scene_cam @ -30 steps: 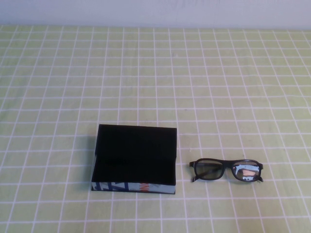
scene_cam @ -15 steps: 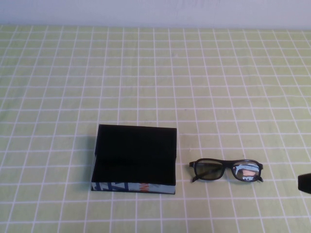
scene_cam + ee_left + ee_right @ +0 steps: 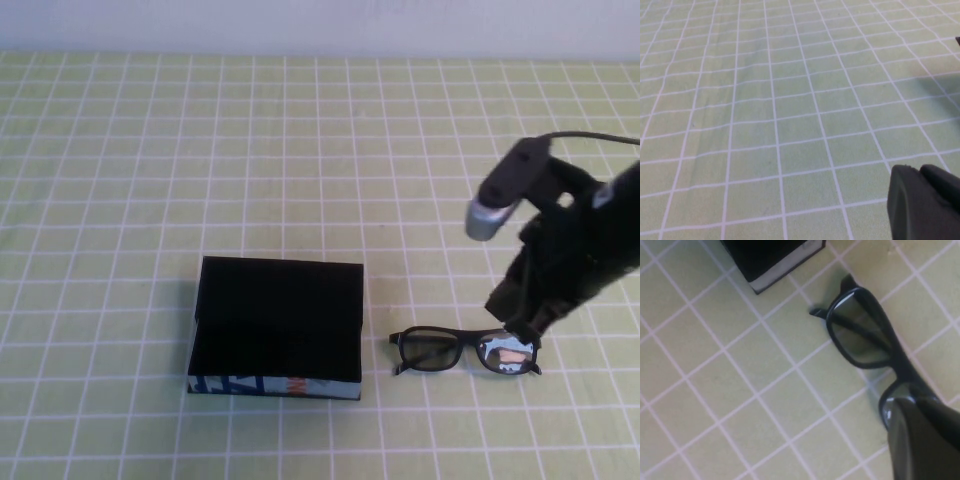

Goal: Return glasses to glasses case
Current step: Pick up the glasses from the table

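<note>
The black glasses (image 3: 465,350) lie on the green checked cloth, lenses facing the front edge, just right of the glasses case (image 3: 275,325). The case is open, with its black lining showing and its patterned long side toward the front. My right gripper (image 3: 522,326) hangs over the glasses' right lens with its fingers together and holds nothing. In the right wrist view the glasses (image 3: 860,335) run under the gripper (image 3: 922,440), and a corner of the case (image 3: 772,260) shows. My left gripper (image 3: 925,205) is shut and empty over bare cloth, out of the high view.
The green cloth with a white grid (image 3: 300,150) covers the whole table. A pale wall (image 3: 320,20) runs along the far edge. The right arm's wrist camera (image 3: 500,195) and cable stand above the glasses.
My right arm has come in from the right edge and now hangs over the right lens of the glasses. The glasses and the case have not moved.
</note>
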Robot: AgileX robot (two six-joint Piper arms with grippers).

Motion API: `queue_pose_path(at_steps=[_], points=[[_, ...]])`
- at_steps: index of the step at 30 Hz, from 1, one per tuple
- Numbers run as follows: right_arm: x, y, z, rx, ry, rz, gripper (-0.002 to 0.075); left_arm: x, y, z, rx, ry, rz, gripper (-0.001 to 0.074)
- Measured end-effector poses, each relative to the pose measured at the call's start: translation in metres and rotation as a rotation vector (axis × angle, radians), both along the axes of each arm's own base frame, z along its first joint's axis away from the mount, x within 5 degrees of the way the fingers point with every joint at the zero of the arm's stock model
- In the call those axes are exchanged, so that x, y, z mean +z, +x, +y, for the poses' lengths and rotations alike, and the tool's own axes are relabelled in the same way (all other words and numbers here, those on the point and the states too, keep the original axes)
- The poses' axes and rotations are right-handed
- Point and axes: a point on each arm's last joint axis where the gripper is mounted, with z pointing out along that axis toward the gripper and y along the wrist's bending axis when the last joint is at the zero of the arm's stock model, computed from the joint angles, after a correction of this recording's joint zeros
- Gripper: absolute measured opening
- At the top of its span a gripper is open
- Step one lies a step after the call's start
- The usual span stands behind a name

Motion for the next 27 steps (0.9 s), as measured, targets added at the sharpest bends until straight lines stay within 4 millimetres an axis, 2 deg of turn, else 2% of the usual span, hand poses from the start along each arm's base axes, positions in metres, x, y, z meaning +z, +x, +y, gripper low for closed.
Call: queue_pose_path(at_steps=[4,8,12,16,18,21,27], points=[[-0.014,0.03,0.024,0.213,-0.099,-0.02,-0.0011,0.0,0.0,0.0,0.0,0.0,0.0,-0.0002],[-0.033,0.047,0.038,0.399,-0.159,-0.01,0.0028,0.0,0.0,0.0,0.0,0.0,0.0,-0.0002],[-0.048,0.056,0.041,0.513,-0.202,-0.001,0.0172,0.0,0.0,0.0,0.0,0.0,0.0,-0.0002],[-0.062,0.062,0.04,0.55,-0.25,0.018,0.037,0.0,0.0,0.0,0.0,0.0,0.0,-0.0002],[-0.067,0.064,0.039,0.559,-0.273,0.027,0.0425,0.0,0.0,0.0,0.0,0.0,0.0,-0.0002],[-0.073,0.066,0.039,0.565,-0.287,0.036,0.0452,0.0,0.0,0.0,0.0,0.0,0.0,-0.0002],[-0.082,0.072,0.04,0.562,-0.302,0.019,0.0454,0.0,0.0,0.0,0.0,0.0,0.0,-0.0002]])
